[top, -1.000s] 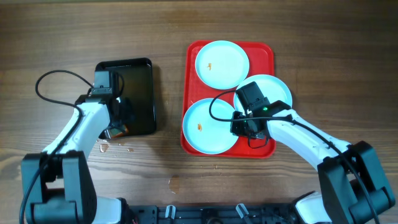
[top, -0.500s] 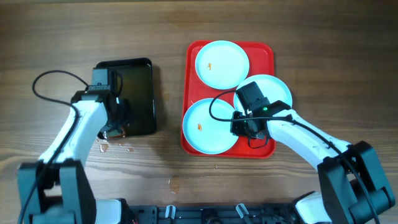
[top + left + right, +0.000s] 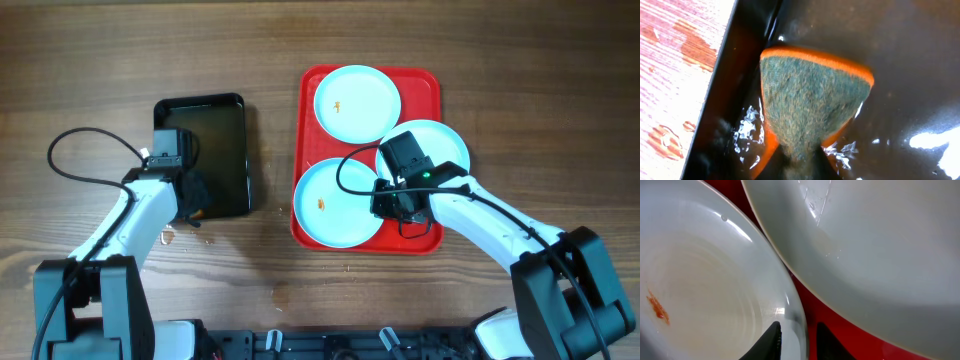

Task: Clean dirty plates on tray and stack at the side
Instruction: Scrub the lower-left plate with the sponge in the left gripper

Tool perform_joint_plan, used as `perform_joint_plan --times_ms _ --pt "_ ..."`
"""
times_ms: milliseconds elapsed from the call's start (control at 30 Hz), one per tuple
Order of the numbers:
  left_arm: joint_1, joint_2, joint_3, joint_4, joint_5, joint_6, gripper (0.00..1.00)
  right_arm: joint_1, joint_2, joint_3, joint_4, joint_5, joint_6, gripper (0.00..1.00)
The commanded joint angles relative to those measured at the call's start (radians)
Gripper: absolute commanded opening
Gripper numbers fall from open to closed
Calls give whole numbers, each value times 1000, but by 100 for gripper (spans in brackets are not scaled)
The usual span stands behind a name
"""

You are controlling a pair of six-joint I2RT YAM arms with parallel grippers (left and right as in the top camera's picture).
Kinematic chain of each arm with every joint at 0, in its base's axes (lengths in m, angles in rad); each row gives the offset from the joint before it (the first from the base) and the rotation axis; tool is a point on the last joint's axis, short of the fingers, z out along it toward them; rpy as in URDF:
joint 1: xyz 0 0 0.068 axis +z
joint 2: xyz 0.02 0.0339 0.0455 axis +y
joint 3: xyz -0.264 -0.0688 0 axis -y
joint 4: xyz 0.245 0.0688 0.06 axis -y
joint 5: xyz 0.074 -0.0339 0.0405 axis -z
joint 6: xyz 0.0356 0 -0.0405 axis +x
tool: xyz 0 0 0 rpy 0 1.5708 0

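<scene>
Sponge (image 3: 812,97), orange-backed and green-faced, is pinched in the left gripper (image 3: 188,200) over the wet black tray (image 3: 228,125), likely soaking. Right gripper (image 3: 797,337) straddles the near plate's (image 3: 705,285) rim on the red tray (image 3: 425,82), steadying it.

Both arms (image 3: 120,225) had white link shells with black joints and wrists (each trailing a looped black cable (image 3: 75,150)).

A red tray (image 3: 430,85) on a brown wood-grain desk (image 3: 520,90) carries three pale blue-white plates (image 3: 357,102); two bear small orange smears; left of the tray, a glossy black tray (image 3: 225,150) holds an orange sponge (image 3: 812,107) with grey-green scouring face.
</scene>
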Motion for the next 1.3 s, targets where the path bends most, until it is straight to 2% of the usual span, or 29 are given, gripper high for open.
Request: perform_joint_plan --times_ms 0,133,300,433,500,633,700,800,933,1033,1267 --pt "5 -18 36 12 103 79 4 5 13 -6 0 11 12 24" --pt "3 -69 149 -56 187 84 4 5 13 -6 1 2 13 24" --pt "3 -58 109 -61 162 84 4 5 13 -6 2 2 13 24" --pt "3 28 10 70 154 83 4 5 13 -6 1 2 13 24" --pt "3 54 2 87 160 84 4 5 13 -6 1 2 14 24" --pt "3 50 26 70 160 101 4 5 13 -6 2 2 13 24" --pt "3 27 93 -1 165 106 4 5 13 -6 2 2 11 24" --pt "3 -21 216 -117 260 107 4 5 13 -6 1 2 10 24" --pt "-18 -76 268 -167 445 106 4 5 13 -6 2 -1 -20 24" --pt "-99 -103 268 -167 544 89 4 5 13 -6 2 -1 -42 24" --pt "-412 -97 267 -97 500 -39 4 5 13 -6 2 -10 18 24"
